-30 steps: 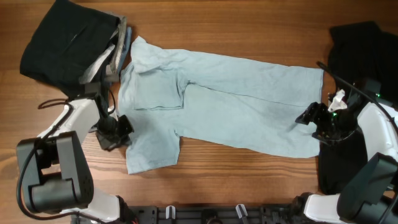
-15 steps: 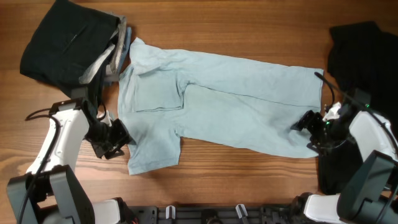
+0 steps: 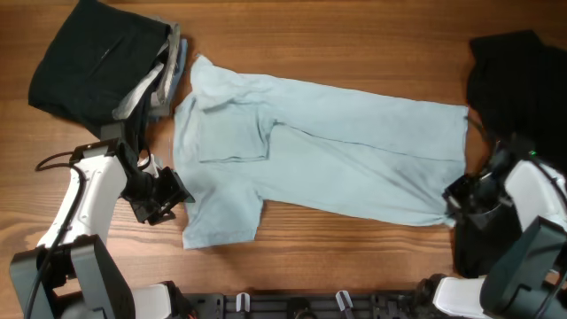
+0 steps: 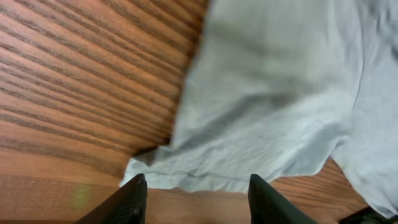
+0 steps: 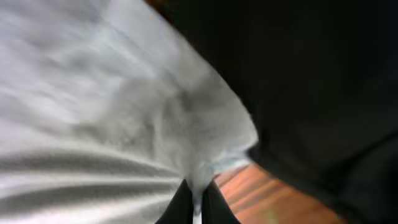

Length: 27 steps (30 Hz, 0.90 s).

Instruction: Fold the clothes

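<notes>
A pale blue short-sleeved shirt (image 3: 337, 151) lies spread across the wooden table, collar at the left and hem at the right. My left gripper (image 3: 175, 190) stands open just left of the near sleeve. In the left wrist view the sleeve's edge (image 4: 249, 130) lies just beyond the left gripper (image 4: 198, 205), and only bare wood shows between its fingers. My right gripper (image 3: 453, 197) is shut on the hem's near right corner. In the right wrist view the right gripper (image 5: 198, 202) pinches a tuft of the blue cloth (image 5: 124, 124).
A black garment (image 3: 89, 62) with a grey one (image 3: 161, 84) tucked beside it lies heaped at the back left, touching the collar. Another black garment (image 3: 514, 75) covers the right edge of the table, and in the right wrist view it (image 5: 311, 74) lies right beside the pinched corner.
My right gripper has shut on the hem corner and drawn it to the right, shifting the shirt that way. My left gripper has opened, let go of the sleeve and backed off slightly.
</notes>
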Motion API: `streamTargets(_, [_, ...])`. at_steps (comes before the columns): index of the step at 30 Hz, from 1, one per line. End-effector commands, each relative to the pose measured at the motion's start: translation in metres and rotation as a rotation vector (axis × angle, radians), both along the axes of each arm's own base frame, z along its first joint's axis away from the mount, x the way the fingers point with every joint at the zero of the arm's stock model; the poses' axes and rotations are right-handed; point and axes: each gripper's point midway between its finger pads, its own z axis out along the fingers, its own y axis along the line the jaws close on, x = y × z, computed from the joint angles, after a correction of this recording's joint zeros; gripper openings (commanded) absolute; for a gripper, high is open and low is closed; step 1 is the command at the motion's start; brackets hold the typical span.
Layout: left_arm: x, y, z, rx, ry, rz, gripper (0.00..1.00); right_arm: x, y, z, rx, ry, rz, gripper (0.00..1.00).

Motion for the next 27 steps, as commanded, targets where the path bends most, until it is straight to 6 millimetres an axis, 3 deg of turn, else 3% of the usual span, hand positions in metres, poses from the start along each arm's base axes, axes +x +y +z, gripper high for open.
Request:
streamTargets(1, [0.001,-0.001,0.002,-0.011,-0.006,0.005,0.52,0.002,-0.028,0.013,-0.092,-0.005,-0.022,0.04])
streamTargets(7, [-0.001,-0.006,-0.011,-0.002,0.011,0.065,0.53,0.014,-0.017,0.013,-0.022,-0.075,0.027,0.11])
streamTargets(15, [-0.032,-0.037,-0.030,0.007,0.093,-0.024,0.49,0.027,-0.016,0.014,-0.002,-0.138,0.041,0.12])
streamTargets(22, [-0.030,-0.020,-0.049,0.202,0.083,0.027,0.46,0.029,-0.016,0.014,-0.004,-0.148,0.041,0.12])
streamTargets(27, [-0.025,-0.021,-0.058,0.199,0.086,0.054,0.45,0.032,-0.015,0.014,0.006,-0.161,0.041,0.12])
